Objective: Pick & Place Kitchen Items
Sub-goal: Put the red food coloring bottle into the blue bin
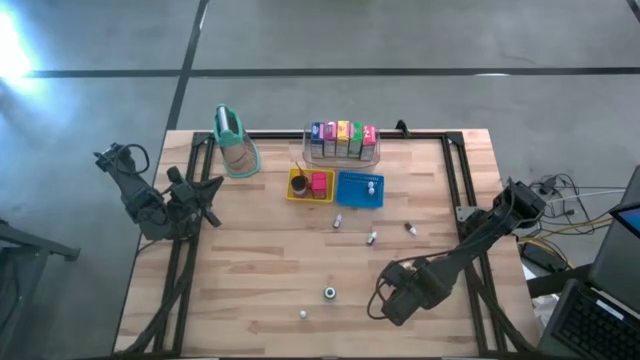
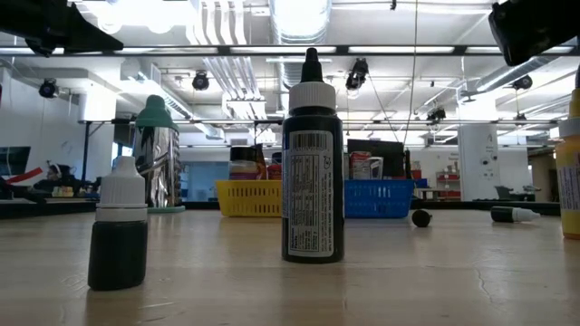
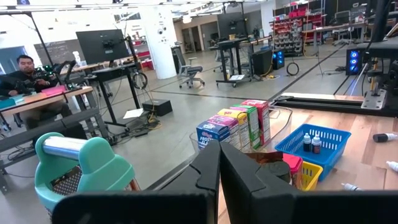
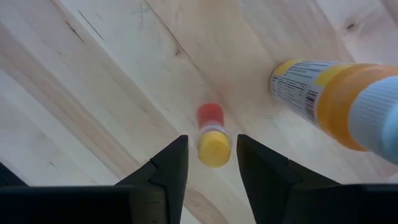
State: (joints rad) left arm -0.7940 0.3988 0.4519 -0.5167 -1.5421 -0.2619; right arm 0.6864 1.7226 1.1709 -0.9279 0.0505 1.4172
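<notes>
Right tool (image 4: pixel 212 163) spread, straddling a small, seemingly plastic red bottle (image 4: pixel 213 146) with yellow cap on grained wooden table (image 4: pixel 99 93).

A row of cartons (image 1: pixel 342 139) stands in a bin (image 1: pixel 375 158) at the table's (image 1: pixel 250 260) far edge, with a tall container (image 1: pixel 235 143) to its left. Just in front sit two trays (image 1: pixel 296 192) side by side, bottles inside. Small bottles (image 1: pixel 372 238) lie scattered nearer the middle, two more (image 1: pixel 329 293) towards the near edge. The right claw (image 4: pixel 212 163) hangs over a small bottle (image 4: pixel 212 143) beside a larger one (image 4: pixel 329 102).
</notes>
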